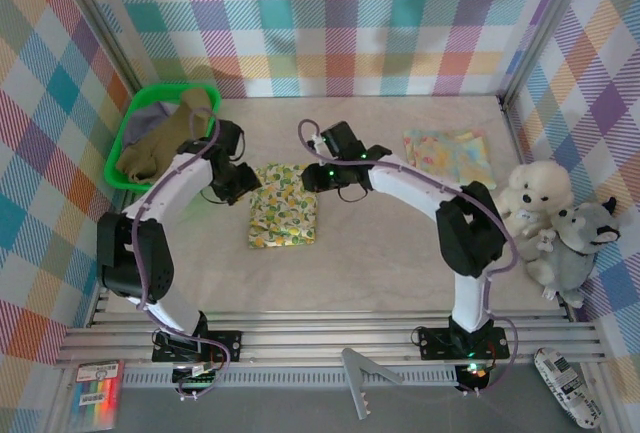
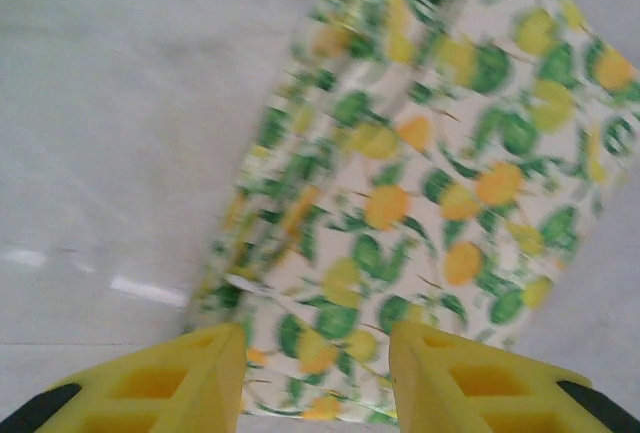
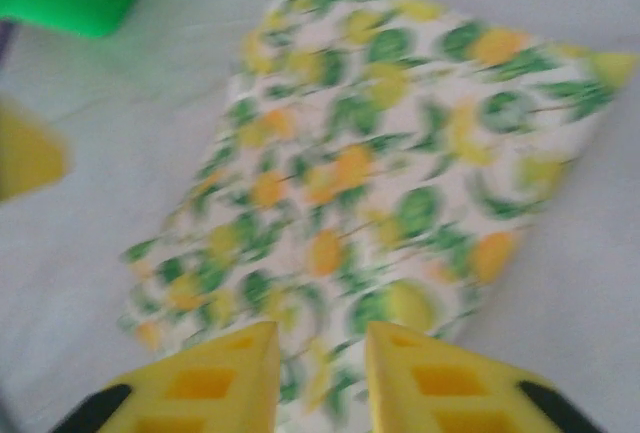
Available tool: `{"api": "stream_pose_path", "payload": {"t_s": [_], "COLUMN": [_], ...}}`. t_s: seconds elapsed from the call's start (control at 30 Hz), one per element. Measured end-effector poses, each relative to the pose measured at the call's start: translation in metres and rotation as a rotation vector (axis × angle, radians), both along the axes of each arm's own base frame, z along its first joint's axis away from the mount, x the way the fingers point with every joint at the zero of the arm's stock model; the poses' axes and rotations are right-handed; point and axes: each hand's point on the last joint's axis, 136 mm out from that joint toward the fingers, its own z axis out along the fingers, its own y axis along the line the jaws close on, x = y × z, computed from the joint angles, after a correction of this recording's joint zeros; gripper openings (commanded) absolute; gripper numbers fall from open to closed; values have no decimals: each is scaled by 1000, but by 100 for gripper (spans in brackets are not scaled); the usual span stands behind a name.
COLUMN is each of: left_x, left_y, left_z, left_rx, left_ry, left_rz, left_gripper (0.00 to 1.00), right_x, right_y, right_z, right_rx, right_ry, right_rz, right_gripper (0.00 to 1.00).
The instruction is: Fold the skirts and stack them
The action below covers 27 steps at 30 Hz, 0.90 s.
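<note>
Left gripper (image 2: pixel 315 353) and right gripper (image 3: pixel 320 348) hover open over the floral skirt (image 1: pixel 283 208).

The lemon-print skirt (image 1: pixel 283 206) is thin, matt cloth with soft creases. The green basket (image 1: pixel 123 143) is smooth, slightly glossy plastic. The table (image 1: pixel 400 253) is smooth with a dull sheen.

The skirt (image 1: pixel 283 205) is yellow-green fruit-print, the basket (image 1: pixel 122 145) green.

L jaws, R jaws: both apart
</note>
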Motion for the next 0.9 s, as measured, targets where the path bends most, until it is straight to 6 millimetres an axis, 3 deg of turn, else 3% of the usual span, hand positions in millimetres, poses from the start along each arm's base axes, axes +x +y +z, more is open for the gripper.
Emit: {"api": "stream_pose_path", "payload": {"t_s": [0.1, 0.2, 0.33, 0.47, 0.67, 0.9], "left_x": [0, -5, -43, -46, -45, -38], "left_y": [-34, -55, -41, -42, -42, -42], "left_z": [-13, -44, -100, -101, -101, -100], "left_rx": [-47, -80, -52, -89, -88, -13], "left_ry": [21, 62, 194, 161, 142, 165], "left_rz": [-57, -64, 3, 27, -6, -162], "left_gripper": [35, 33, 32, 32, 32, 32], "right_x": [33, 52, 62, 65, 42, -11], "right_y": [-3, 7, 18, 29, 16, -32], "right_z": [-24, -48, -71, -86, -103, -107], "right_rx": [-44, -77, -111, -121, -125, -92], "right_ry": [16, 34, 78, 134, 244, 404], "right_rz": [-56, -63, -57, -43, -85, -251], "right_gripper": [10, 7, 6, 5, 2, 3]}}
